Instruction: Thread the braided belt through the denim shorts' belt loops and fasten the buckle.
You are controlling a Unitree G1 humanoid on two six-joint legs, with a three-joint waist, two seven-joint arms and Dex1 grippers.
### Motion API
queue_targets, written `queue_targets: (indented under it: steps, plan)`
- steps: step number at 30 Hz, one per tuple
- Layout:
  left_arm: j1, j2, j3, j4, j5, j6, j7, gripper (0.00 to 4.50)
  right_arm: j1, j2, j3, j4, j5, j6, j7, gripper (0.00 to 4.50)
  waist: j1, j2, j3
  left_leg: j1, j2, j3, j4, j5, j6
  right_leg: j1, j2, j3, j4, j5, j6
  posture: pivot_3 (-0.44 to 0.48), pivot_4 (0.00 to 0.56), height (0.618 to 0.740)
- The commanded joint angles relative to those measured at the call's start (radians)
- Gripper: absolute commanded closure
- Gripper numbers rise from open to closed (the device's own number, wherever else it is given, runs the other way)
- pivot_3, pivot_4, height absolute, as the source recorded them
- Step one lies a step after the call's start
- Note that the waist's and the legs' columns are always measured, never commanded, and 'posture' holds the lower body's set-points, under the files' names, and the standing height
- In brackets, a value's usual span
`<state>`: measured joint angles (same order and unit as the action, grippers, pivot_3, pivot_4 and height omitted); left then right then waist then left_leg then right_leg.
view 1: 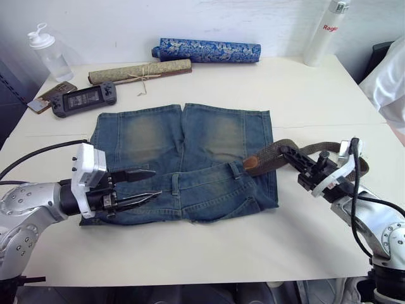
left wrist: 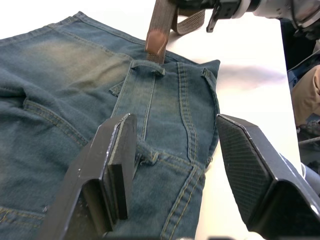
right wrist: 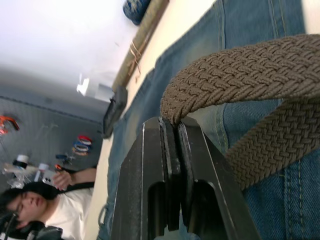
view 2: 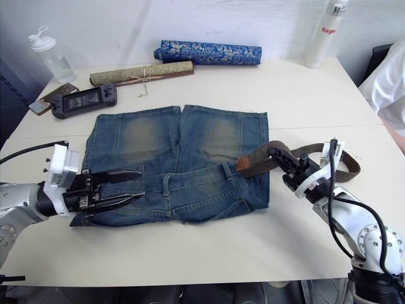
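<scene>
While the right gripper (view 1: 290, 154) pinches the belt (view 1: 269, 158) at centre-right, its tan tip (view 1: 250, 164) at a loop (view 1: 235, 170) on the shorts (view 1: 180, 161), the open left gripper (view 1: 144, 185), lower left, should pin the waistband as the tip feeds flat.

The shorts (view 1: 183, 161) lie mid-table (view 1: 304, 95), waistband nearest the robot. The belt (view 1: 272, 156) runs off their right edge, tip on the waistband. Behind them lie two rolls (view 1: 139, 71); a game console (view 1: 83, 99) sits far left, a bottle (view 1: 326, 31) far right.
</scene>
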<state>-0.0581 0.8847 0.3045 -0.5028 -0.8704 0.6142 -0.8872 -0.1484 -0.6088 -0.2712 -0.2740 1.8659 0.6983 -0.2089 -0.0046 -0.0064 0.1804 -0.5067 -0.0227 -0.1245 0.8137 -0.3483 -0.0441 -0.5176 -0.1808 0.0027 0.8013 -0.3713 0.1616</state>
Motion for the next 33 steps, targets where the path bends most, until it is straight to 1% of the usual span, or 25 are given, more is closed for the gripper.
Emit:
queue_targets:
  steps: [1, 7, 12, 16, 20, 23, 26, 28, 30, 33]
  plan:
    - [-0.019, -0.019, -0.031, -0.034, 0.024, -0.007, 0.022, 1.72, -0.027, 0.012, 0.016, -0.013, -0.041, 0.014, 0.001, 4.5, 0.0, 0.0, 0.0, 0.0, 0.0, 0.0, 0.0, 0.0, 0.0, 0.0, 0.0, 0.0, 0.0, 0.0, 0.0, 0.0, 0.15, 0.645]
    - [-0.038, -0.043, -0.058, -0.043, 0.037, -0.005, 0.051, 1.72, -0.059, 0.051, 0.046, -0.028, -0.112, 0.025, -0.002, 4.5, 0.0, 0.0, 0.0, 0.0, 0.0, 0.0, 0.0, 0.0, 0.0, 0.0, 0.0, 0.0, 0.0, 0.0, 0.0, 0.0, 0.15, 0.645]
    - [-0.068, -0.061, -0.09, -0.039, 0.069, -0.017, 0.071, 1.72, -0.076, 0.101, 0.098, -0.033, -0.118, 0.043, -0.065, 4.5, 0.0, 0.0, 0.0, 0.0, 0.0, 0.0, 0.0, 0.0, 0.0, 0.0, 0.0, 0.0, 0.0, 0.0, 0.0, 0.0, 0.15, 0.645]
    - [-0.094, -0.079, -0.161, -0.024, 0.191, -0.095, 0.074, 1.72, -0.079, 0.146, 0.132, -0.005, -0.048, 0.053, -0.155, 4.5, 0.0, 0.0, 0.0, 0.0, 0.0, 0.0, 0.0, 0.0, 0.0, 0.0, 0.0, 0.0, 0.001, 0.0, 0.001, 0.0, 0.15, 0.645]
    - [-0.13, -0.119, -0.294, 0.009, 0.415, -0.289, 0.073, 1.72, -0.092, 0.228, 0.115, 0.065, 0.095, 0.022, -0.27, 4.5, 0.0, 0.0, 0.0, -0.001, 0.0, 0.0, 0.001, 0.0, 0.0, -0.001, 0.0, 0.001, 0.001, 0.0, 0.001, 0.0, 0.15, 0.645]
    - [-0.159, -0.158, -0.37, 0.069, 0.579, -0.455, 0.091, 1.72, -0.101, 0.315, 0.049, 0.112, 0.106, 0.066, -0.305, 4.5, 0.001, 0.0, 0.0, -0.001, 0.0, 0.0, 0.002, 0.0, 0.0, -0.001, 0.0, 0.001, 0.002, 0.0, 0.001, 0.0, 0.15, 0.645]
    - [-0.197, -0.196, -0.432, 0.168, 0.741, -0.673, 0.113, 1.72, -0.112, 0.401, -0.025, 0.156, 0.106, 0.128, -0.342, 4.5, 0.0, -0.001, 0.0, -0.001, 0.0, 0.0, 0.002, 0.0, 0.0, -0.002, 0.001, 0.001, 0.003, 0.001, 0.002, 0.0, 0.15, 0.645]
    - [-0.231, -0.217, -0.47, 0.257, 0.874, -0.855, 0.16, 1.72, -0.127, 0.467, -0.086, 0.186, 0.106, 0.157, -0.366, 4.5, -0.001, -0.001, -0.001, -0.001, 0.0, 0.0, 0.002, 0.0, 0.0, -0.002, 0.001, 0.001, 0.004, 0.001, 0.002, 0.0, 0.15, 0.645]
    - [-0.26, -0.233, -0.494, 0.338, 0.987, -0.999, 0.217, 1.72, -0.143, 0.521, -0.136, 0.2, 0.106, 0.181, -0.386, 4.5, -0.003, -0.002, -0.001, 0.0, 0.0, 0.0, 0.002, 0.0, 0.0, -0.003, 0.001, 0.001, 0.007, 0.001, 0.002, 0.0, 0.15, 0.645]
    - [-0.292, -0.262, -0.508, 0.426, 1.068, -1.132, 0.28, 1.72, -0.156, 0.585, -0.182, 0.195, 0.106, 0.207, -0.41, 4.5, -0.008, -0.002, -0.001, 0.0, 0.0, 0.0, 0.002, 0.0, 0.001, -0.006, 0.001, 0.001, 0.01, 0.001, 0.002, 0.0, 0.15, 0.645]
